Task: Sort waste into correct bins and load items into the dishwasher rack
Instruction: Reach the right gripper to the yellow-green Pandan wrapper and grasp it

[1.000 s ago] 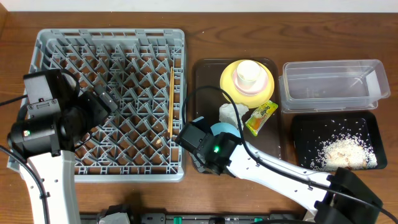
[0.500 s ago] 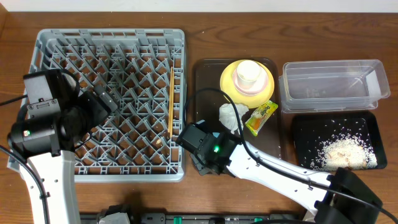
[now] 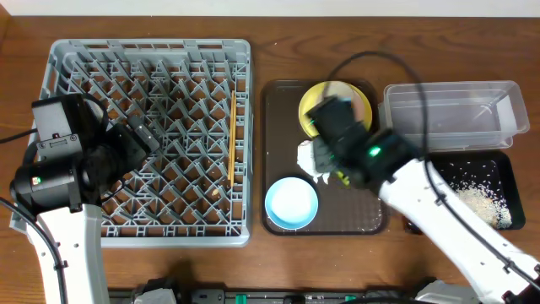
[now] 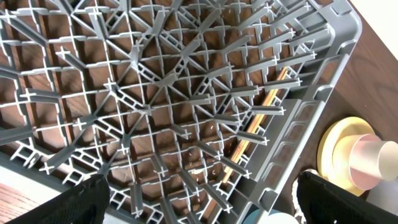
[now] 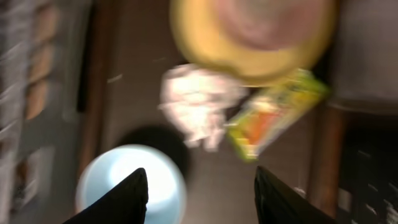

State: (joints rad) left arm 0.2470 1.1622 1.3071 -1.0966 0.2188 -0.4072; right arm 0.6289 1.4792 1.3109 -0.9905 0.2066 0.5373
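White crumpled napkin (image 5: pixel 196 102), on brown tray (image 3: pixel 283 118) btwn yellow plate (image 5: pixel 261 67) & blue bowl (image 3: pixel 292 203), looks light, soft, so pinch its bunched middle; right gripper (image 5: pixel 199 174) above, jaws part-spread, empty.

A robotics lab bench: a white robot arm (image 3: pixel 447 221) over a wooden table (image 3: pixel 270 34) bearing a dishwasher rack (image 3: pixel 152 45).
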